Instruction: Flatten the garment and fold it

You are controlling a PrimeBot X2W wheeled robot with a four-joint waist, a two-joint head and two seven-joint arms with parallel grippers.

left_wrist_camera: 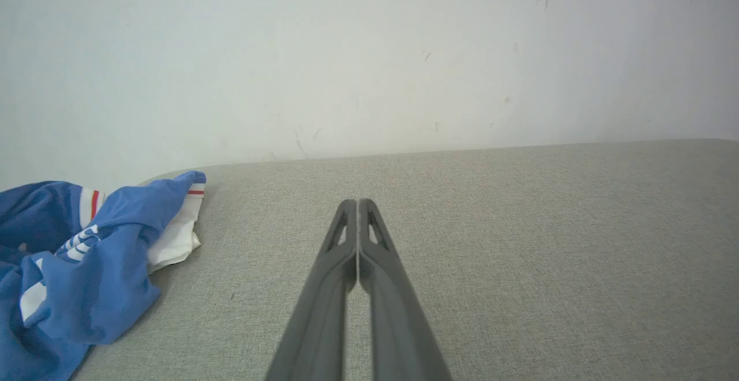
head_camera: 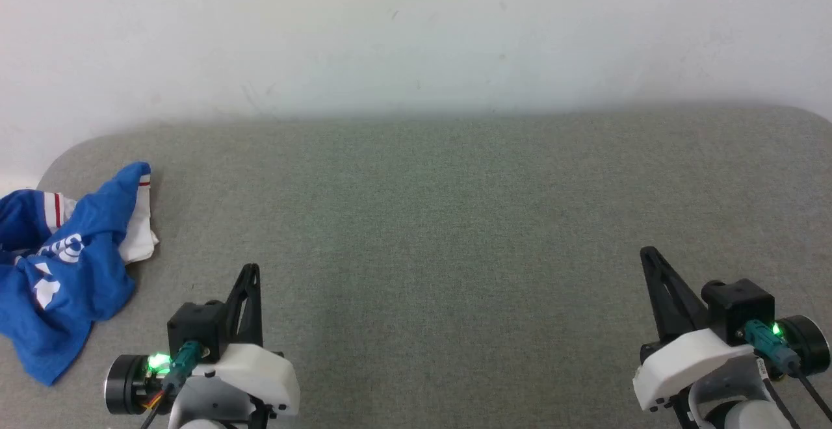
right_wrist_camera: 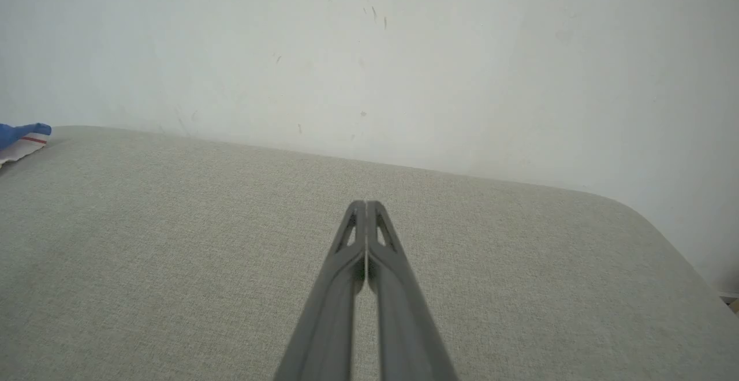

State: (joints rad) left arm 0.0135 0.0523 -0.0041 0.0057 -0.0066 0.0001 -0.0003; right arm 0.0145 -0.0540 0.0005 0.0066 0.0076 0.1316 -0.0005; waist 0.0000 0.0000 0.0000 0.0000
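The garment [head_camera: 65, 266] lies crumpled at the far left of the grey table, bright blue with white sleeve cloth, a thin red stripe and scraps of white lettering. It also appears at the left of the left wrist view as the garment [left_wrist_camera: 86, 271], and a small corner of the garment [right_wrist_camera: 23, 135] shows at the left edge of the right wrist view. My left gripper [head_camera: 250, 270] is shut and empty, a short way right of the cloth. My right gripper [head_camera: 647, 255] is shut and empty near the table's right side.
The grey fabric-covered table [head_camera: 429, 221] spreads wide between the two grippers, with rounded back corners. A white wall [head_camera: 416, 32] rises straight behind its far edge. The garment's left part runs off the head view.
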